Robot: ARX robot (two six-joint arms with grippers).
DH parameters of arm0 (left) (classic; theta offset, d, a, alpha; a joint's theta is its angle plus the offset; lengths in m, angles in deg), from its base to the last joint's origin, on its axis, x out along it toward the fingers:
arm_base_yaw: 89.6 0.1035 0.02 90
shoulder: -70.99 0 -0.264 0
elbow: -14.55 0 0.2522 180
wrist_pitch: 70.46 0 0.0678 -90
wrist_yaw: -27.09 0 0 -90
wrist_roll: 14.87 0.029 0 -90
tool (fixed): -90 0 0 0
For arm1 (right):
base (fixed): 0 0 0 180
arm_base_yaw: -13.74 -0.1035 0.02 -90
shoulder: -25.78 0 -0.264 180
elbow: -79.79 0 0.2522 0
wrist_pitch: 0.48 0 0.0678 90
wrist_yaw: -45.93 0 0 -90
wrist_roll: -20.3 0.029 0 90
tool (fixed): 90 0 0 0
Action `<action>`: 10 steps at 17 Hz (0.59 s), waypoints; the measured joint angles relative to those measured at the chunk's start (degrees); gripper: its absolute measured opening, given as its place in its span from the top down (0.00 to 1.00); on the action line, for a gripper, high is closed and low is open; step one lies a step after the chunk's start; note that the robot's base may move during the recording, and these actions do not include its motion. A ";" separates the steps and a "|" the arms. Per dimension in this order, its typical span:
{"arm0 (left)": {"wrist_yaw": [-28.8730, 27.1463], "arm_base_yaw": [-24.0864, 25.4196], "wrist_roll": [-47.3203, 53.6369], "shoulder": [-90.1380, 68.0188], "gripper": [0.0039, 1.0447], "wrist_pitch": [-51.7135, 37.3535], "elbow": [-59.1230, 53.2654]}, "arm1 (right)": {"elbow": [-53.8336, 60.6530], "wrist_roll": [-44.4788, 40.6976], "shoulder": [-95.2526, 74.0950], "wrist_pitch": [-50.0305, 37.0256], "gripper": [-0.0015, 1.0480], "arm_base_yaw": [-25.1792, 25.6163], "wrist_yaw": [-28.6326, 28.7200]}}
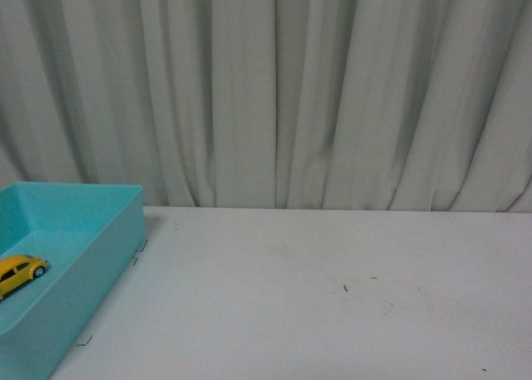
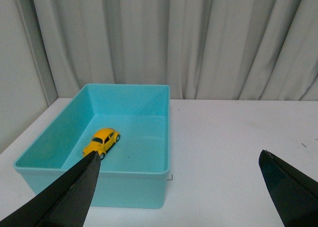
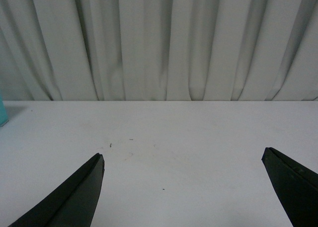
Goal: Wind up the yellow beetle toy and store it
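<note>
Black fingers [image 2: 69, 197] of the left gripper [image 2: 180, 194] stand wide apart in the left wrist view, with nothing between them but bare desk and the near wall of a turquoise bin [image 2: 99, 189]. One finger tip overlaps the bin's near rim in that picture; whether it touches the rim cannot be told. The other finger [image 2: 290, 192] hangs over open desk, well apart from the bin.

Beyond the fingers, inside the bin, lies the yellow beetle toy [image 2: 102, 141]. It sits upright on its wheels on the bin floor, nearer the wall farthest from the second finger, clear of all four walls, and not in contact with either finger. In the front view the toy [image 1: 20, 272] shows at the far left edge, partly cut off by the frame, resting on the floor of the bin [image 1: 100, 255].

The right gripper [image 3: 183, 189] likewise has its fingers [image 3: 74, 197] spread wide, holding nothing, over bare white desk [image 3: 164, 132]. Only a sliver of turquoise shows at the edge of that view, so the toy is well away from this gripper.

Small dark specks dot the desk [image 1: 332, 297], and a pleated pale curtain [image 1: 274, 89] hangs behind it.
</note>
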 joint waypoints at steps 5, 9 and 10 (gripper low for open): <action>0.00 0.00 0.00 0.00 0.06 -0.07 0.00 | 0.02 0.00 0.00 -0.15 0.06 0.00 0.00; 0.02 0.00 0.00 0.00 0.06 -0.13 0.00 | 0.00 0.00 0.00 -0.07 0.06 0.00 0.00; -0.07 0.00 -0.02 0.00 0.06 -0.02 0.00 | 0.00 0.02 0.00 -0.09 0.06 0.00 0.00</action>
